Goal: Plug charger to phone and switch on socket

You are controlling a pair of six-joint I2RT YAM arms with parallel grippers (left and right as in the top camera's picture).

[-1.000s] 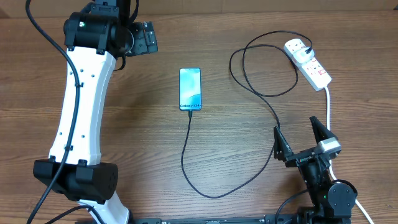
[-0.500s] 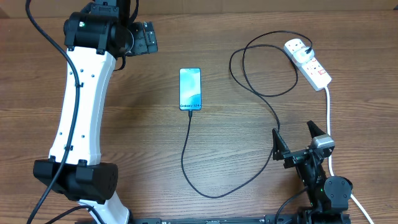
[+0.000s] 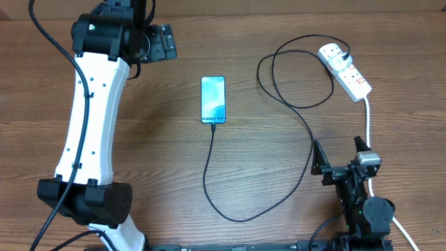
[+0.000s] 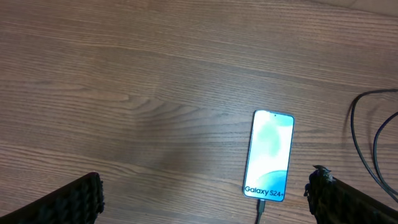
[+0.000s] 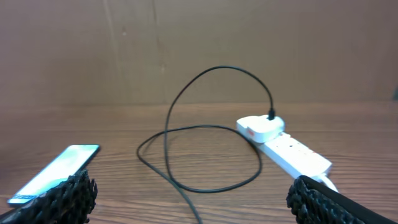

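Note:
The phone (image 3: 213, 100) lies flat mid-table, its blue-teal screen lit with "Galaxy" text; it also shows in the left wrist view (image 4: 269, 155) and the right wrist view (image 5: 53, 173). The black charger cable (image 3: 237, 209) is plugged into the phone's near end and loops across the table to the white socket strip (image 3: 345, 70) at the far right, also in the right wrist view (image 5: 283, 147). My left gripper (image 3: 159, 43) is open and empty, far left of the phone. My right gripper (image 3: 340, 157) is open and empty near the front right.
The socket's thick white cord (image 3: 368, 129) runs toward the front, past my right gripper. The left arm's white body (image 3: 87, 125) spans the table's left side. A wall rises behind the table in the right wrist view (image 5: 186, 43).
My right gripper has moved lower and turned slightly. The left arm, phone and cable have not moved.

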